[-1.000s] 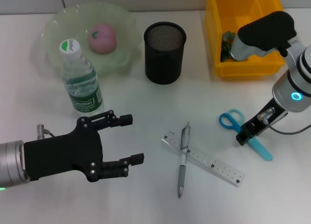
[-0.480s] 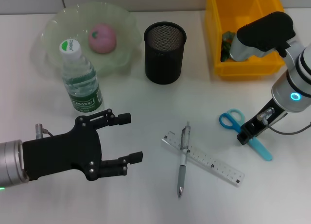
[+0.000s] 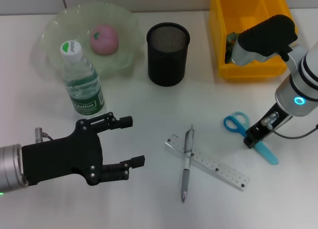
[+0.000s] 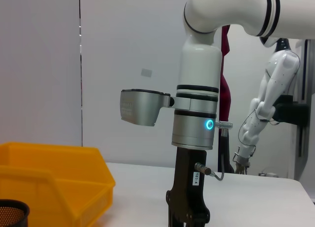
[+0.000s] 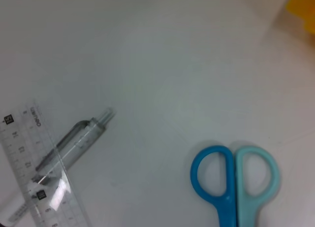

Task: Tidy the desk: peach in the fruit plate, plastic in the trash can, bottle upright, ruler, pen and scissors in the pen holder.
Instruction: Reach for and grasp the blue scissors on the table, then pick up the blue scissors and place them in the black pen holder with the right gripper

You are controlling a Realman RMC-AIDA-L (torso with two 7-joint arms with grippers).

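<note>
The head view alone takes in the whole desk. The right wrist view shows only the scissors' (image 5: 235, 180) two handle rings, one blue and one pale teal, with the pen (image 5: 74, 141) lying across the clear ruler (image 5: 37, 168) off to one side. The left wrist view looks level across the table (image 4: 246, 187) at the right arm's column and the yellow trash can (image 4: 54, 180), none of the small items.

The right gripper (image 3: 252, 139) is down over the scissors (image 3: 246, 132), at the joint between handles and blades; whether its fingers have closed on them cannot be told. Bare table lies between it and the ruler (image 3: 208, 162) and pen (image 3: 186, 164) toward the robot's left. The trash can (image 3: 248, 35) sits just beyond it, and the black mesh pen holder (image 3: 168, 53) further left.

The left gripper (image 3: 131, 142) hangs with its fingers spread wide, holding nothing. The bottle (image 3: 82, 80) stands upright just beyond it, in front of the fruit plate (image 3: 124, 25) holding the peach (image 3: 104, 39). The ruler and pen lie to its right, with open table between.
</note>
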